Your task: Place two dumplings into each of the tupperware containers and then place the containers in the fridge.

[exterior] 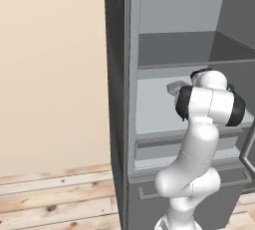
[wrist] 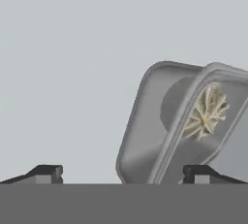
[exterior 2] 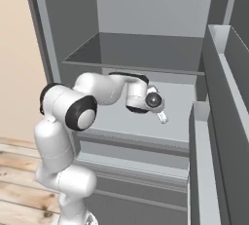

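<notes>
Late stage, by my reading: shallow pale grey translucent tupperware container [wrist: 160,136] sits on middle shelf [exterior 2: 146,121] of tall dark grey fridge [exterior: 117,99], one flecked tan dumpling [wrist: 207,112] visible inside. Second dumpling, other container: cannot tell. White arm reaches into fridge above same shelf; fingers [wrist: 48,172] spread wide, pinching nothing, container just beyond them.

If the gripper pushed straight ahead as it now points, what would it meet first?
Probably the fridge shelf floor; the open gripper has the tupperware container just right of centre, so it might clip that. Depth is unclear.

Translucent smooth plastic container [wrist: 160,136], matt grey fridge [exterior 2: 146,48] interior, rough-grained wooden floor [exterior: 55,199].
</notes>
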